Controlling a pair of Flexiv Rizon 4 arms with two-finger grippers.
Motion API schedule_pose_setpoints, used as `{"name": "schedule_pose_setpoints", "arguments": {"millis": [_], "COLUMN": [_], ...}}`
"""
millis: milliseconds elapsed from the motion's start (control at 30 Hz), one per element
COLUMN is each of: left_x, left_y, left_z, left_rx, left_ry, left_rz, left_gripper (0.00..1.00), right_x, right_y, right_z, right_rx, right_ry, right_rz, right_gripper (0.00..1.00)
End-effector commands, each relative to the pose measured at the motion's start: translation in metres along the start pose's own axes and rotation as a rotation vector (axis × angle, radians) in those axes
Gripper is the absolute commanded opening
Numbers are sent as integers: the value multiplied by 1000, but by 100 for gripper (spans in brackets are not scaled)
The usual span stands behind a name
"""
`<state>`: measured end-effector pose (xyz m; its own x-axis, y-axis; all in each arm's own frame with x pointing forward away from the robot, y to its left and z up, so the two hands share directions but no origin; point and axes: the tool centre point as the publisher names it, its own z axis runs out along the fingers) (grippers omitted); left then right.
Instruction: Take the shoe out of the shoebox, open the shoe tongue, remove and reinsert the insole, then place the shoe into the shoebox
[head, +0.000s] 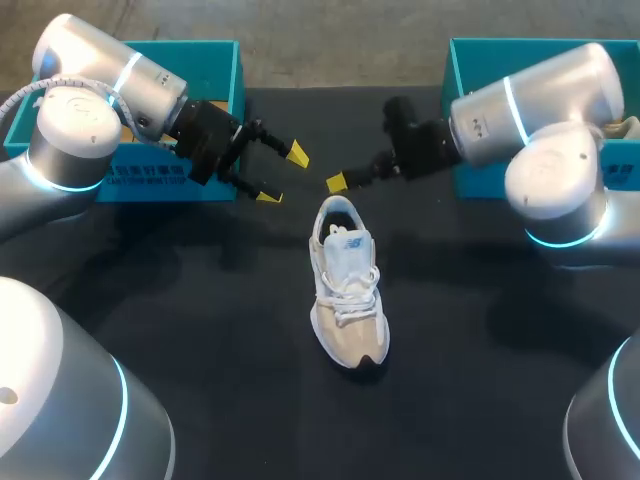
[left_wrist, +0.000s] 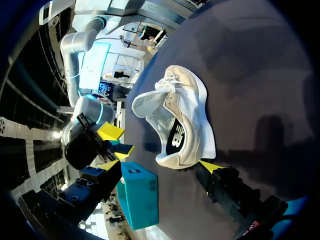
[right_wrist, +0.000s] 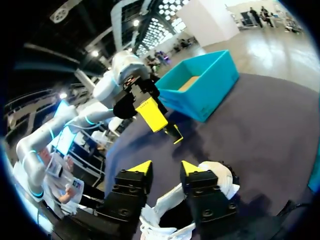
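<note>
A white and beige sneaker (head: 348, 290) stands upright on the black table, toe toward the near edge and heel toward the far side. My right gripper (head: 337, 182) hovers just above and behind the heel. In the right wrist view its yellow tips (right_wrist: 166, 168) stand a short way apart with nothing between them, and the shoe's collar (right_wrist: 222, 182) lies just under the fingers. My left gripper (head: 283, 175) hangs wide open to the left of the heel, touching nothing. The left wrist view shows the shoe (left_wrist: 187, 115) ahead of the left gripper (left_wrist: 160, 165), side on.
A teal shoebox (head: 120, 185) stands at the back left behind my left arm, and a second teal box (head: 470, 182) at the back right under my right arm. The table (head: 200, 320) is a black mat.
</note>
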<state>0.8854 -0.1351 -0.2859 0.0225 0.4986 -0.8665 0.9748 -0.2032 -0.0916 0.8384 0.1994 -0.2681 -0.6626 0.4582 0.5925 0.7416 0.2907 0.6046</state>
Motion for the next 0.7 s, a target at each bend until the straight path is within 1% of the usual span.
{"name": "schedule_pose_setpoints", "arguments": {"millis": [33,100,200,400,533,567,700], "left_x": [0,0,0,0,0,0,-2], "left_y": [0,0,0,0,0,0,0], "left_z": [1,1,1,1,1,1,-16], "left_rx": [-1,-1,-1,-1,-1,-1,16], "left_ry": [0,0,0,0,0,0,-1], "left_rz": [1,1,1,1,1,1,-8], "left_gripper": [100,100,100,100,100,100,100], "right_x": [8,8,8,8,5,5,3], "right_y": [-8,-9,-10,-12,-11,-11,-11], "right_z": [-10,-11,-13,-15,-17,-17,-14], "right_rx": [14,31,46,112,114,132,164], "right_ry": [-189,-236,-271,-373,-387,-413,-453], "right_rz": [11,12,17,11,29,33,36], "right_gripper": [0,0,0,0,0,0,0]}}
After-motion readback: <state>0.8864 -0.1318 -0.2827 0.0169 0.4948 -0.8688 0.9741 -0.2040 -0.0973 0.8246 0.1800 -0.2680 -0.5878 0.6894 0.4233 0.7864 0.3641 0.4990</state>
